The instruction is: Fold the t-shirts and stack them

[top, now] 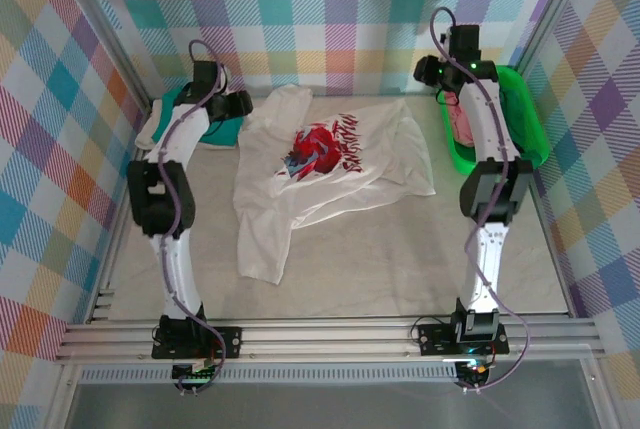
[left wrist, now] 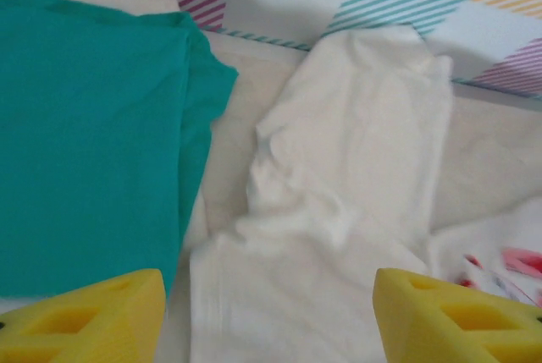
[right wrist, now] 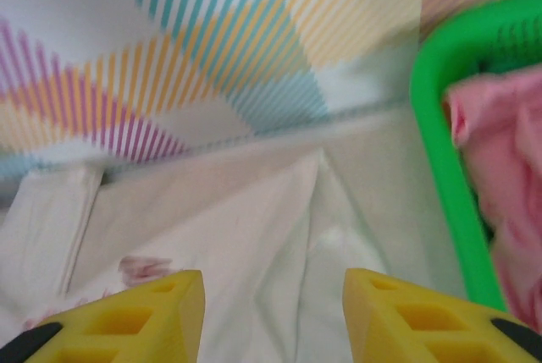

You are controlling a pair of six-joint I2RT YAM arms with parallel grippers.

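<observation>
The white t-shirt [top: 330,164] with a red-and-blue graphic lies spread and rumpled across the middle of the table. Over its far left corner my left gripper [top: 238,106] hovers open, and the white cloth [left wrist: 356,151] lies loose between the yellow fingers [left wrist: 93,316]. A folded teal t-shirt [left wrist: 85,126] lies just left of it, on a cream one [top: 152,127]. My right gripper [top: 440,74] stands open above the white shirt's far right corner [right wrist: 279,228], holding nothing. A pink t-shirt [right wrist: 508,177] lies in the green basket.
The green basket [top: 530,119] stands at the far right against the checked wall, its rim [right wrist: 440,143] close to my right fingers. Checked walls close the table at the back and sides. Bare tabletop [top: 400,259] shows in front of the white shirt.
</observation>
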